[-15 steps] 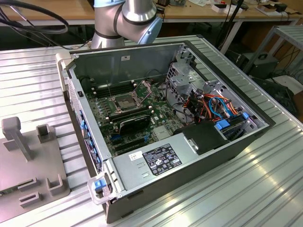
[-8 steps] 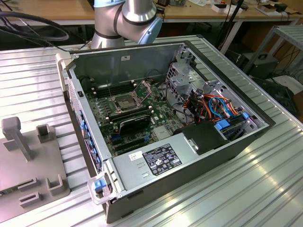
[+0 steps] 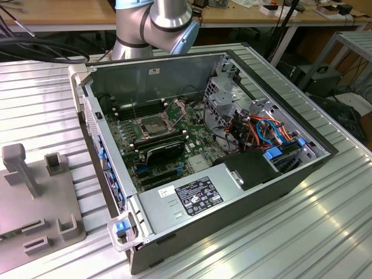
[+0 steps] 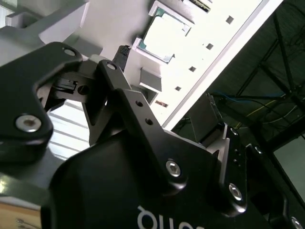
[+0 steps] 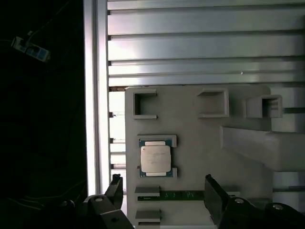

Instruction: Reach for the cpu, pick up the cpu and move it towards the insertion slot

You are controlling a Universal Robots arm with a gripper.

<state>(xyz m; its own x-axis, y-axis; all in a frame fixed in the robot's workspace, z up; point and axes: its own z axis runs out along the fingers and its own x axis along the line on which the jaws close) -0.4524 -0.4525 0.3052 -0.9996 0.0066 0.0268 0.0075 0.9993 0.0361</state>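
Gripper (image 5: pixel 164 192) over the grey plate (image 5: pixel 200 148); its two dark fingers (image 5: pixel 115 187) are spread wide, nothing between them, touching nothing.

The cpu (image 5: pixel 155 158) lies flat in a shallow seat on the plate, silver-beige face up, thin green edge showing round it; it sits ahead of the fingertips, in line with the gap between them, nearer one finger than the other, clear of both; not gripped, not lifted. In the second wrist view the cpu (image 4: pixel 164 33) shows past the gripper's black body, beyond one fingertip (image 4: pixel 123 53), again apart from it.

A thin green strip (image 5: pixel 177 194) lies in the plate right between the two fingers, closer to them than the cpu is. Open-sided square holders (image 5: pixel 144 105) stand on the plate beyond the cpu, farther from the fingers. The plate rests on a ribbed aluminium table (image 5: pixel 200 43).

Exterior view: the arm (image 3: pixel 157 20) rises behind the open computer case (image 3: pixel 151 72); the same grey plate (image 3: pixel 52 200) lies outside the case, toward the exterior view's left. The insertion slot (image 3: pixel 152 125) is on the board inside the case, shiny metal frame round a dark centre, its cover frame (image 3: pixel 177 108) tilted up just beside it; nothing seated in it that I can make out; case and plate stand apart on the table (image 3: pixel 290 232).
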